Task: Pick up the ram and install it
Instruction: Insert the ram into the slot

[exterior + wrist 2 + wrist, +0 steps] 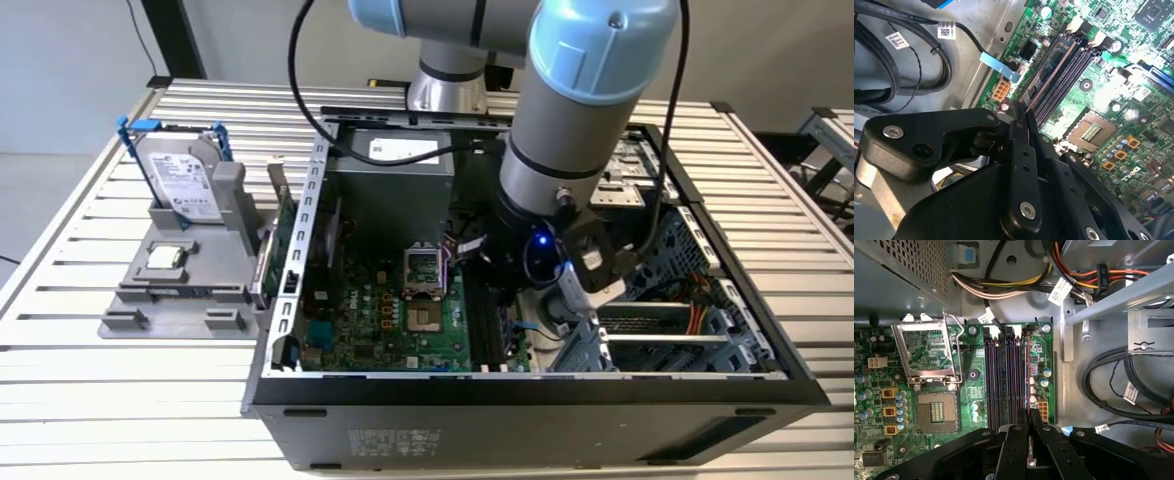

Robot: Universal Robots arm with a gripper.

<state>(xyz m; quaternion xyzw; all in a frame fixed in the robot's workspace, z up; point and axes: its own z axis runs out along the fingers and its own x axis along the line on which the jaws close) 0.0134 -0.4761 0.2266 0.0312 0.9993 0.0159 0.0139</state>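
In the first wrist view the ram [1028, 365] [1051, 75] shows edge-on as a thin dark strip. It runs along the outermost of the black memory slots [1004, 380] [1066, 75] on the green motherboard [387, 320]. My gripper [1029, 415] [1021, 112] is shut on one end of the ram, one black finger on each face. Whether the stick is seated in its slot or just above it cannot be told. In the exterior view the gripper [505, 268] is down inside the open computer case [534, 385], over the slots beside the CPU socket.
An open CPU socket [936, 412] with its raised metal frame [926, 352] lies beside the slots. Black cables [1114, 385] and coloured power wires [1004, 287] run past them. Outside the case a grey stand [174, 290] holds a silver hard drive [180, 180] and a square chip [166, 257].
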